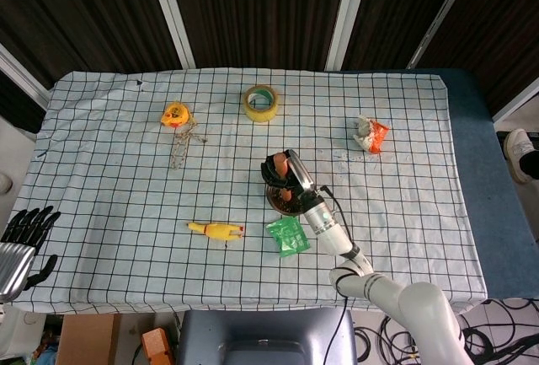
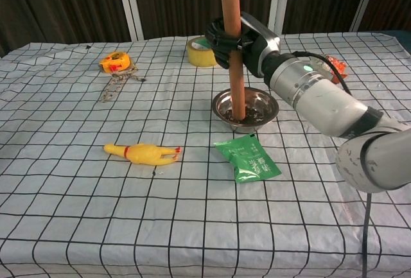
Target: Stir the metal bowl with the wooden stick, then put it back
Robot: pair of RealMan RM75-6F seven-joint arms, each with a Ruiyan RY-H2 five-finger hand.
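Note:
My right hand point(image 2: 236, 39) point(image 1: 282, 171) grips the wooden stick point(image 2: 234, 53) near its top and holds it nearly upright. The stick's lower end stands inside the metal bowl point(image 2: 260, 106) point(image 1: 278, 205), toward its left side. In the head view the stick's top point(image 1: 280, 159) shows as an orange-brown end above the bowl, which my arm partly hides. At the table's near left corner, off the cloth, my left hand point(image 1: 24, 234) holds nothing, with its fingers apart.
A green packet point(image 2: 248, 157) lies just in front of the bowl. To the left lies a yellow rubber chicken point(image 2: 142, 153). Further back are a yellow tape roll point(image 2: 201, 52), a yellow tape measure point(image 2: 115, 62) with a chain, and a crumpled wrapper point(image 1: 369, 134) at the right.

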